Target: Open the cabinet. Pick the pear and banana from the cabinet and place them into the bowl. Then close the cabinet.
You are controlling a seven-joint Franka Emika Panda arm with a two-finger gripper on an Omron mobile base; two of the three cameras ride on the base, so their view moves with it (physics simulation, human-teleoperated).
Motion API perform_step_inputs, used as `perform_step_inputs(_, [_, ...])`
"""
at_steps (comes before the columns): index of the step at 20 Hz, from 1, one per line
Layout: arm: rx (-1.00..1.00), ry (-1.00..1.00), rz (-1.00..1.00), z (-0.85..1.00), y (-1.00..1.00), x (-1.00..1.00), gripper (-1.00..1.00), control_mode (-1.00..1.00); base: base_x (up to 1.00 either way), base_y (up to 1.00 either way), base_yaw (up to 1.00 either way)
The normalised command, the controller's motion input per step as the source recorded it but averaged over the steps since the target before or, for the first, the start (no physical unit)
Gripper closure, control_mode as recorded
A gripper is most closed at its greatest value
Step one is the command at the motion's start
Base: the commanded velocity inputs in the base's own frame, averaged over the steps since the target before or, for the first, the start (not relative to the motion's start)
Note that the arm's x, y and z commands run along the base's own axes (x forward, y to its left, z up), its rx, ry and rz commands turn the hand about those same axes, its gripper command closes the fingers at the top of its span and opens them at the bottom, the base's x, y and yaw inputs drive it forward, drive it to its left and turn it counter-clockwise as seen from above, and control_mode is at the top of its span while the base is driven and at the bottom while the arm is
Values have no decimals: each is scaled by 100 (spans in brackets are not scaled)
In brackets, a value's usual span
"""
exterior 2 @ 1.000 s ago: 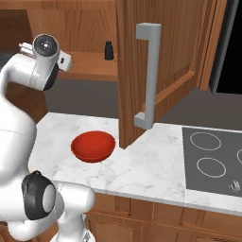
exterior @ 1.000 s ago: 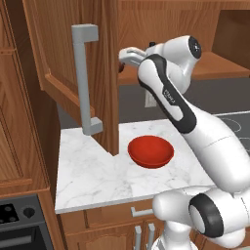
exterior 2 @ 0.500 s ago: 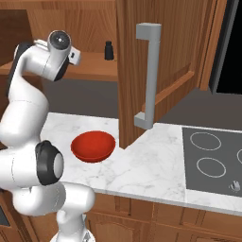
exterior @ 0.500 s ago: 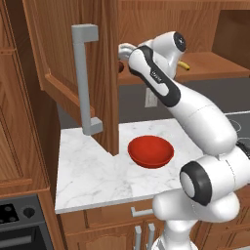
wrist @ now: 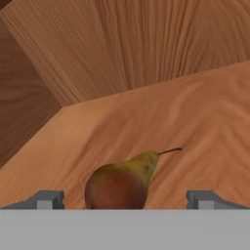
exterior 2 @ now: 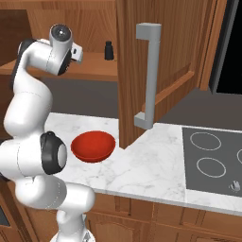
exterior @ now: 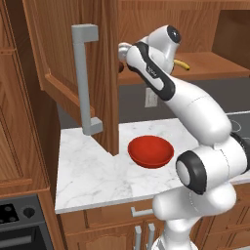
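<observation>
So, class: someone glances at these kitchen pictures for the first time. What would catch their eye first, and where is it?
Probably the white arm, reaching up into the open cabinet with its gripper open. In the hand view a pear lies on the wooden shelf between the fingertips, stem pointing away. Next, the glossy red bowl on the marble counter below the cabinet, and a yellow banana on the shelf behind the arm.

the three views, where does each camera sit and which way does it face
Left base view: behind the arm on its left, facing the open reddish-brown wall cabinet and glossy red bowl; arm rises lower right.
Right base view: behind on its right, same cabinet and bowl; arm at left.
Hand view: on the hand, looking along the open gripper at the brownish pear on the shelf.
Both base views share bowl and cabinet.
</observation>
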Motion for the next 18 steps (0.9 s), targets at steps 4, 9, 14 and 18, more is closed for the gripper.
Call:
perform_step_inputs(4, [-7,3,0,-12,8,5,-100,-100,0,0,0])
perform_step_inputs(9, [-2,1,0,-6,9,8,-100,-100,0,0,0])
perform_step_inputs(14, [0,0,0,-5,10,17,-100,-100,0,0,0])
perform_step_inputs(18, [0,0,0,-19,4,11,-100,-100,0,0,0])
